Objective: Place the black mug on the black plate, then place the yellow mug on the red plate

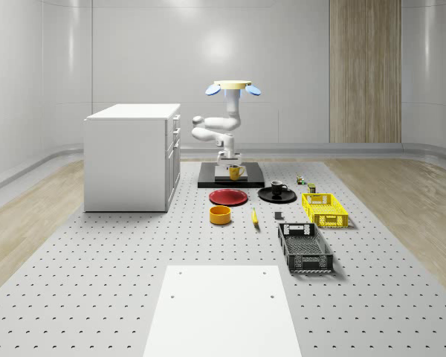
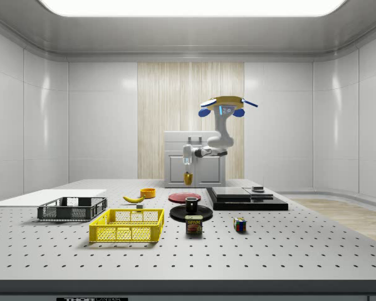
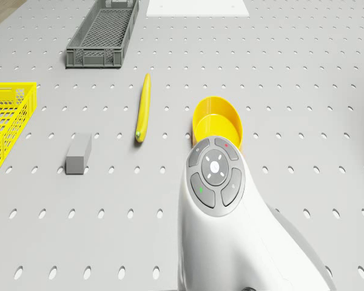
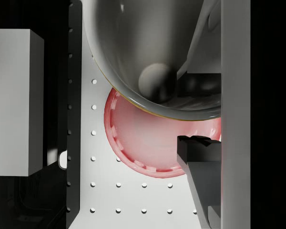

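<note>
banana [image 3: 143, 109], grey crate [image 3: 104, 35], yellow basket [image 1: 324, 209]

Yellow mug [image 4: 148, 57] hides part of red plate [image 4: 148, 143].

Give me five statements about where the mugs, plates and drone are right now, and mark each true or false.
1. The black mug sits on the black plate. True.
2. The yellow mug rests on the red plate. False: the gripper holds it in the air.
3. The drone has landed on the table. False: it hovers.
4. A banana lies on the table. True.
5. The yellow bowl lies inside the yellow basket. False: it stands on the table.
</note>
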Controlling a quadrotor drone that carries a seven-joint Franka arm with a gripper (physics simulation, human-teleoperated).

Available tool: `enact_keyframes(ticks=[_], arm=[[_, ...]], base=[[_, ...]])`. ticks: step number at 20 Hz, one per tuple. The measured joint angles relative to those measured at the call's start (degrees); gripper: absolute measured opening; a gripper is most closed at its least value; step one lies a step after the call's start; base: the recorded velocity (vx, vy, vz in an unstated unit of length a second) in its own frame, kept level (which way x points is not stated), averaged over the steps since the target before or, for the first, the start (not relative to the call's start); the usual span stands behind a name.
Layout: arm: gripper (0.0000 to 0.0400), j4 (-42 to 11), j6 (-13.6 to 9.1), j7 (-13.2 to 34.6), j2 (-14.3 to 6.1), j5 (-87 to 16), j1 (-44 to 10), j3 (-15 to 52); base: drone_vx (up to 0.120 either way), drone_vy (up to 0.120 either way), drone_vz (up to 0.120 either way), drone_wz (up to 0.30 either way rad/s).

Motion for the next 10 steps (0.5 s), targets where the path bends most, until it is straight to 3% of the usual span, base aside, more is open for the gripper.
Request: enact_keyframes(ticks=[10], arm=[[0.0111, 2.91, 3.08, -1.14, 0.03, -4.98, 0.7, -5.62]], base=[[0.0, 0.0, 0.0, 0.0]])
